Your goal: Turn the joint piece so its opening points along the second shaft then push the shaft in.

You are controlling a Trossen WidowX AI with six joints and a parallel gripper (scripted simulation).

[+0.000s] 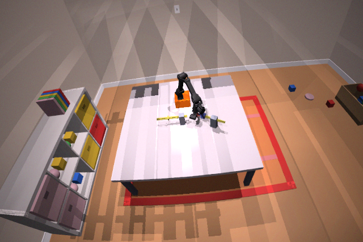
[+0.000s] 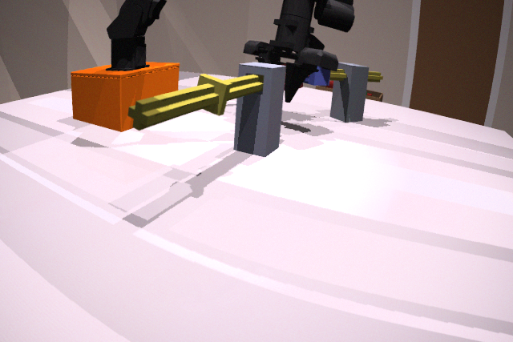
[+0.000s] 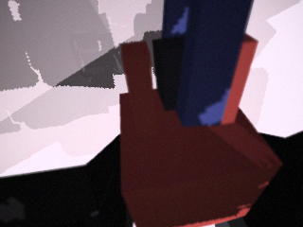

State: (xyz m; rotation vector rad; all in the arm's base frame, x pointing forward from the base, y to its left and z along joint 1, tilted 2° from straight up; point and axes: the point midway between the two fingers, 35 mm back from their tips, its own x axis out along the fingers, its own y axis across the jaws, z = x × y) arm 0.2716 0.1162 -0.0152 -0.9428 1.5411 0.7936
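Tool (image 1: 197, 115) (image 2: 286, 77) and joint piece (image 3: 189, 156) meet between the two grey blocks: the fingers are shut on the red joint piece, one on either side of it. Right beside the tool, the blue fork (image 1: 202, 115) (image 2: 318, 76) (image 3: 208, 71) reaches into the joint piece, its other end on the fixed shaft (image 1: 221, 121) (image 2: 374, 76), which runs through the far block (image 1: 213, 121) (image 2: 349, 94). Across the tool from that, the near block (image 1: 181, 118) (image 2: 263, 110) stands upright on the surface (image 1: 158, 157) (image 2: 331, 247), carrying the yellow sliding shaft (image 1: 161, 118) (image 2: 178, 102). Most of that shaft, collar included, sticks out on the side away from the tool. I can't tell from where I stand whether the joint piece's opening lines up with it.
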